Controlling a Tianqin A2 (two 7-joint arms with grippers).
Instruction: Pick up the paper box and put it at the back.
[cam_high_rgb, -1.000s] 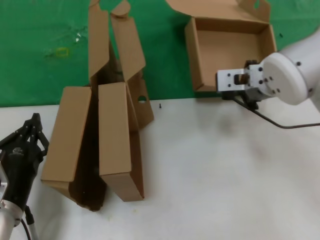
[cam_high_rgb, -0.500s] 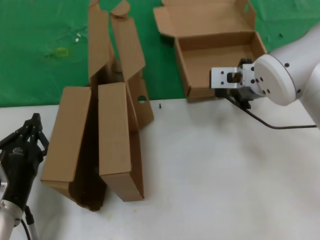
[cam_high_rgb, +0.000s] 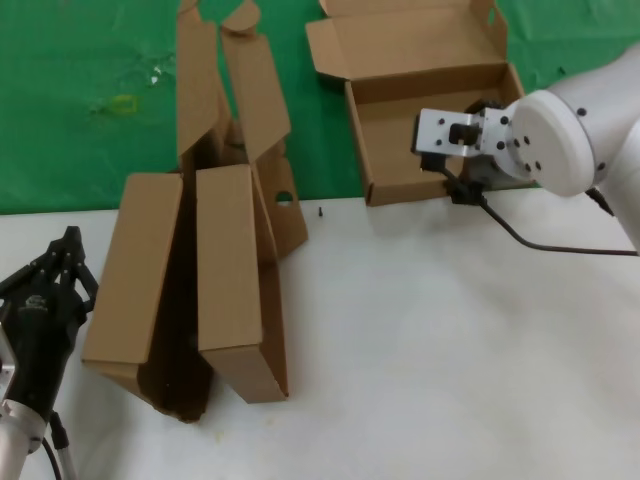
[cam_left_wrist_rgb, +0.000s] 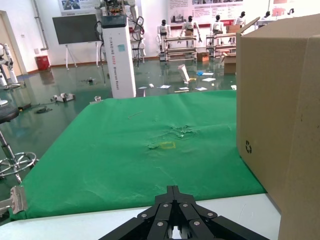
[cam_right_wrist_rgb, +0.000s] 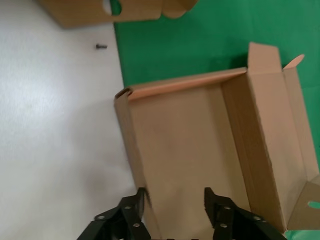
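The paper box lies open on the green cloth at the back right, lid folded back, its near wall at the cloth's front edge. My right gripper hangs over that near wall. In the right wrist view the gripper is open, with one finger outside the wall and the other finger over the floor of the box. My left gripper is shut and empty, parked at the front left; it points at the cloth in the left wrist view.
Two other brown cardboard boxes stand open side by side at the left, flaps reaching onto the cloth. One of them fills the side of the left wrist view. A small dark screw lies on the white tabletop.
The paper box has slid left and toward the front edge of the green cloth, turning a little, and my right gripper has moved left with it. The left arm has not moved.
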